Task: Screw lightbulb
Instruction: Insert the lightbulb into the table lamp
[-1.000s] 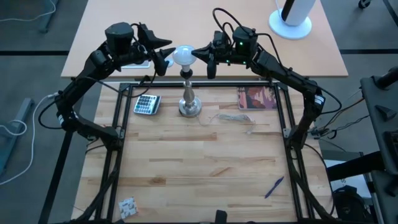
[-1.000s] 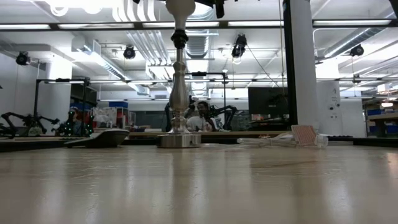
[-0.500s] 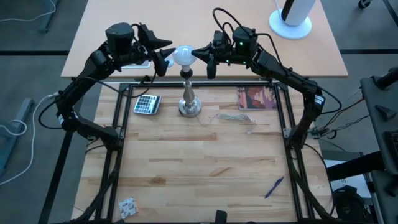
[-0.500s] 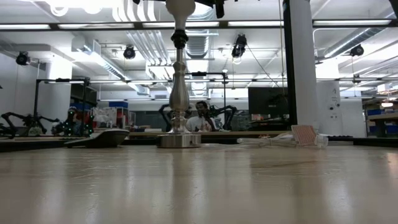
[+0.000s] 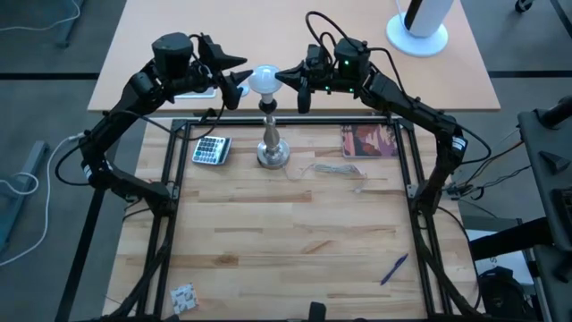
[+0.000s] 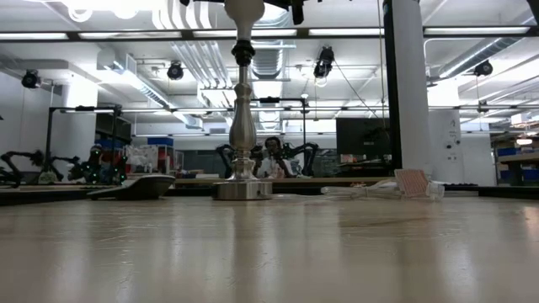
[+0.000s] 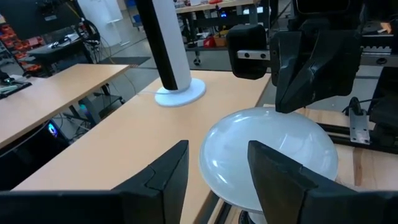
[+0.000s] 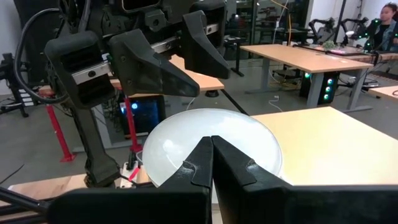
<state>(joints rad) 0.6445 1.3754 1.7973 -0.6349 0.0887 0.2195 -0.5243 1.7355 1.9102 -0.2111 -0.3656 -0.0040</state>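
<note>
The white lightbulb [image 5: 263, 80] sits upright on top of the silver stand [image 5: 273, 143], which stands on its round base [image 6: 242, 189] at the table's far middle. My left gripper [image 5: 238, 82] is level with the bulb on its left side and open, its two fingers [image 7: 165, 180] apart in front of the glass [image 7: 267, 155]. My right gripper [image 5: 286, 77] comes level from the bulb's right side and is shut, its tips at the glass [image 8: 214, 127]. My left gripper's fingers stand open close to the bulb's left side; one finger shows a gap to the glass, and whether the other touches I cannot tell. My right gripper has its shut fingertips [image 7: 305, 74] against the bulb's rounded dome [image 7: 292, 117], coming level from the table's right. The bulb stays upright on the stand.
A calculator [image 5: 211, 149] lies left of the stand, with a loose cord [image 5: 331, 168] and a reddish booklet [image 5: 369, 141] to its right. A blue pen [image 5: 394, 268] and a small card [image 5: 183, 297] lie near the front. A white cylinder on a round base [image 5: 418, 27] stands on the far table.
</note>
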